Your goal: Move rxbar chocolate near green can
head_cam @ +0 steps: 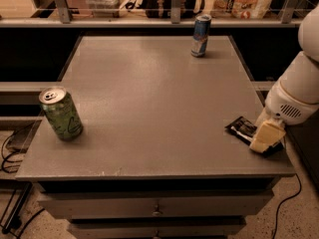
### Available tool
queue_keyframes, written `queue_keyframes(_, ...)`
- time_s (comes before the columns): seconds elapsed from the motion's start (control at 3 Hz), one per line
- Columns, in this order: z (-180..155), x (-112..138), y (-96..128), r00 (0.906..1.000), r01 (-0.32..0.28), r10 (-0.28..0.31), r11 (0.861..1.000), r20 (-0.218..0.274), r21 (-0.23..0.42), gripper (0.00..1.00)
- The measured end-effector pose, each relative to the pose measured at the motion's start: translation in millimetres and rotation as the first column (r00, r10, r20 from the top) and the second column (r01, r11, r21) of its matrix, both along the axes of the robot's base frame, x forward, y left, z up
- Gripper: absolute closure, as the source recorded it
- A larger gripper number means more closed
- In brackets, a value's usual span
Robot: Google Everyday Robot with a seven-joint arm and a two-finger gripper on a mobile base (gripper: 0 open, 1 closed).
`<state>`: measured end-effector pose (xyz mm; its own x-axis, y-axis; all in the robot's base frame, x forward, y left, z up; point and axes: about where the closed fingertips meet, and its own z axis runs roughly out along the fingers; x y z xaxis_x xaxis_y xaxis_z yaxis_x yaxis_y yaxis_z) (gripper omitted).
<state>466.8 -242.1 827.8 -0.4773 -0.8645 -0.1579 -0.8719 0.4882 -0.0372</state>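
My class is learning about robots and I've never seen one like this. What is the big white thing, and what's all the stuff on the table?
The big white thing is a white robot arm. There is one picture, from one camera looking down on a grey table from the front. At the arm's end is its cream-coloured tool for grabbing. It sits low at the table's front right corner, right over a flat black wrapper bar with white lettering, a snack bar. I can't tell whether it is gripping the bar. A light green drink can stands near the front left edge. A slim blue-and-silver can stands at the back.
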Motion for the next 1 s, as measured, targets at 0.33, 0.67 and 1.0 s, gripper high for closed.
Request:
queue_keyframes(0.33, 29.0, 2.7, 16.5, 0.9979, -0.039, 0.039, 0.999, 0.052, -0.007, 1.0)
queue_keyframes(0.67, 73.5, 11.8, 36.5, 0.9844, -0.099, 0.1, 0.995, 0.145, -0.017, 1.0)
queue_keyframes(1.0, 120.5, 24.2, 62.6, 0.9527, -0.193, 0.193, 0.981, 0.235, -0.02, 1.0)
